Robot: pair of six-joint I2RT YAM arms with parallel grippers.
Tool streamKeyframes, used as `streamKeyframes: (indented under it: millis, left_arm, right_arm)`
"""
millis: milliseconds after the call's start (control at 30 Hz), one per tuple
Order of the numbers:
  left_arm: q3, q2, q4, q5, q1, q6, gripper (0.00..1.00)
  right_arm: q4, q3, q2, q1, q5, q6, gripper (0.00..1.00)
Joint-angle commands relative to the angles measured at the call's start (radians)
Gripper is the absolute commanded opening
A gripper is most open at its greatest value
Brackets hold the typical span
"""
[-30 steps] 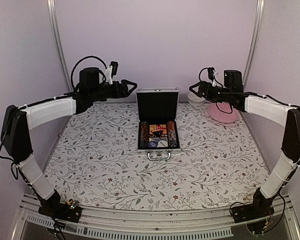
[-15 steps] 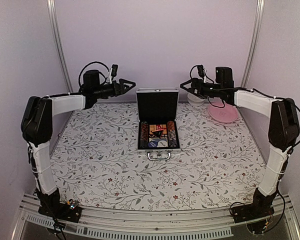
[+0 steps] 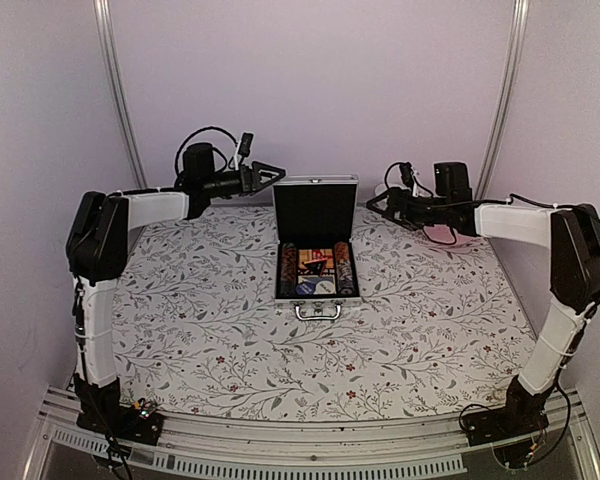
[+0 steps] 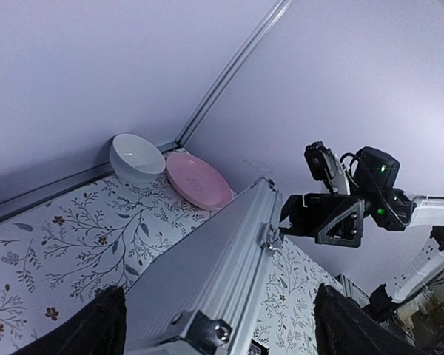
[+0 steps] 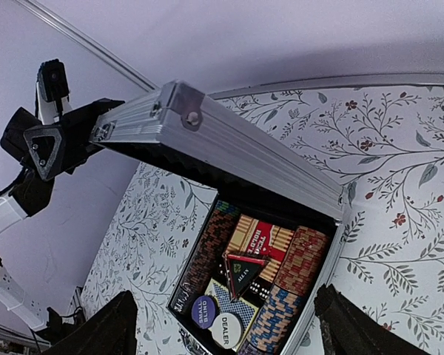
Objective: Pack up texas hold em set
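Silver aluminium, the case sits mid-worktop with its metal handle nearest the arm bases. Its black-lined tray holds rows of poker chips, a tan-red card pack and a black triangular piece lying on the pack. The lid stands upright at the far side. The left tool hangs by the lid's upper left corner and the right tool just off its right edge. Both gape wide, holding nothing. Beyond, in the far right corner, are a pink plate and a white bowl.
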Motion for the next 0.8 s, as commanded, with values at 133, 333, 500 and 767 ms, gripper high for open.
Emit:
streamKeyframes:
  millis: [133,333,500,767]
  left_arm:
    - [-0.160,-0.067,0.209,0.136,-0.056,-0.028,0.88]
    - [-0.340,-0.175,0.238,0.185,-0.083,0.028,0.88]
    - [-0.575,-0.352,0.145,0.064,-0.095,0.186,0.86]
    - [-0.799,-0.521,-0.061,-0.257,-0.128,0.289,0.86]
  right_arm:
    - [0.060,-0.101,-0.165,0.006,0.085,0.025,0.84]
    - [0.092,-0.183,-0.224,0.007,0.108,0.049,0.84]
    - [0.085,-0.216,-0.251,0.006,0.096,0.043,0.84]
    - [0.055,-0.256,-0.264,0.066,0.108,0.082,0.84]
